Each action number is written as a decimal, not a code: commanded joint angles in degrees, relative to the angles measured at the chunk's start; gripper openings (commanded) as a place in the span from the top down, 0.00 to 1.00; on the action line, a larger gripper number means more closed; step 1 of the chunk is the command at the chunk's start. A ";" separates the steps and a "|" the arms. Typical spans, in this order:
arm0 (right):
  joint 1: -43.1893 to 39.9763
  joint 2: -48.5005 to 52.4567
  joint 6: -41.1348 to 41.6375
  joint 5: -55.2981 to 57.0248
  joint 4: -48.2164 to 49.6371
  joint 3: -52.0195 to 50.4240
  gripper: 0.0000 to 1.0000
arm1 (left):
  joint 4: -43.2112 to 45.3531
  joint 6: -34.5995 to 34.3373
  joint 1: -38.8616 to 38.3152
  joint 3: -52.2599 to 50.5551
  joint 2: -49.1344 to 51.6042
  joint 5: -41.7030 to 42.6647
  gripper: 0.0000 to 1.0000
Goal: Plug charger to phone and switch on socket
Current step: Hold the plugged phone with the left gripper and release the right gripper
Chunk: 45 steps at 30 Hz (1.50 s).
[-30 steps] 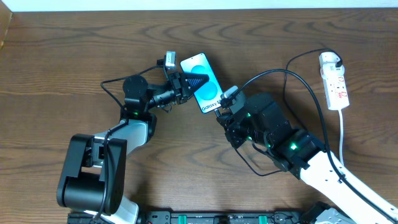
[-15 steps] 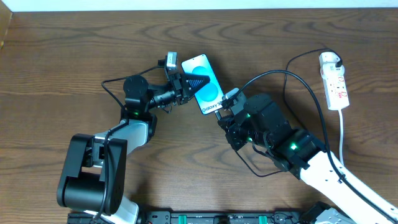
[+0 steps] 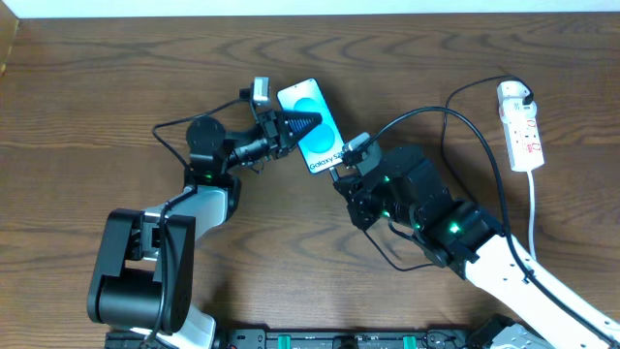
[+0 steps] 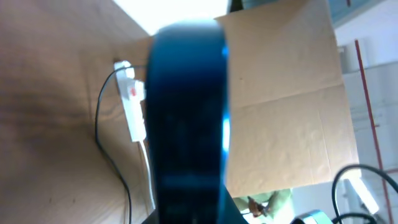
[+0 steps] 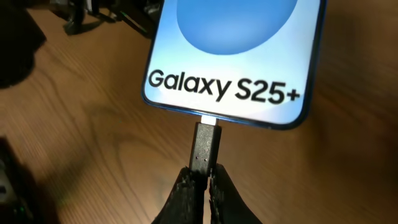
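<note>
The phone [image 3: 325, 147] is near the middle of the wooden worktop [image 3: 97, 97], screen up and lit blue. "Galaxy S25+" is printed across its lower end. The left jaws are closed on it, gripping its upper half, with one dark finger lying over the screen. Whether the phone rests on the wood or is held off it I cannot tell. In the left wrist view the phone [image 4: 186, 112] shows edge-on as a dark blue band filling the centre, too blurred for detail.

The right jaws are at the phone's lower end. They are closed tight on the back of the charger [image 5: 205, 144] connector, a short black block. In the right wrist view the phone [image 5: 230, 50] fills the top, and the connector stands square to its bottom edge. The connector's pale metal tip meets the port in the middle of that edge; how deep it sits I cannot tell. Seen from overhead, the charger [image 3: 417, 114] runs as a thin black line arcing away to the right of the phone.

The socket [image 3: 520, 126] lies well to the right of the phone, with a white plug [image 3: 516, 94] at its far end and a thick white cord [image 3: 535, 208] leaving its near end. Its switch is too small to read. In the left wrist view the socket [image 4: 132, 106] shows just left of the phone, and a brown cardboard sheet [image 4: 280, 93] stands beyond the phone to its right.
</note>
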 commanded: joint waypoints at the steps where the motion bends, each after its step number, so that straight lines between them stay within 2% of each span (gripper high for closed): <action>1: 0.22 -0.26 2.19 0.72 4.24 1.16 0.99 | 4.33 2.25 -2.54 1.05 -0.35 6.62 0.93; 5: 0.22 -0.28 2.16 0.74 5.73 1.16 0.99 | 8.09 3.82 -4.02 1.05 -0.35 8.09 0.93; 14: -1.42 -0.79 3.23 0.98 9.29 1.16 0.99 | 8.04 6.12 -4.83 1.03 -0.35 11.47 0.93; 23: -5.53 -5.35 4.31 1.57 7.78 1.16 0.99 | 8.02 7.63 -4.83 0.98 -0.35 11.47 0.93; 29: -5.27 -5.42 4.35 0.70 6.84 1.16 0.99 | 8.02 8.22 -4.83 0.98 -0.35 11.39 0.93; 31: -5.25 -5.42 4.33 0.70 5.97 1.16 0.94 | 8.02 8.24 -4.83 0.98 -0.35 11.37 0.93; 33: -5.25 -5.44 4.26 0.72 4.66 1.16 0.82 | 8.00 8.22 -4.81 0.98 -0.35 10.84 0.93; 37: -5.25 -6.08 2.27 0.72 -0.44 1.16 0.70 | 8.00 8.26 -4.81 0.98 -0.35 8.31 0.93; 40: -5.25 -7.93 2.10 0.72 -4.98 1.16 0.64 | 7.98 8.70 -4.76 0.98 -0.35 6.51 0.92; 45: -3.72 -10.75 2.12 0.76 -10.40 1.16 0.62 | 7.74 9.07 -4.76 0.98 -0.35 3.28 0.92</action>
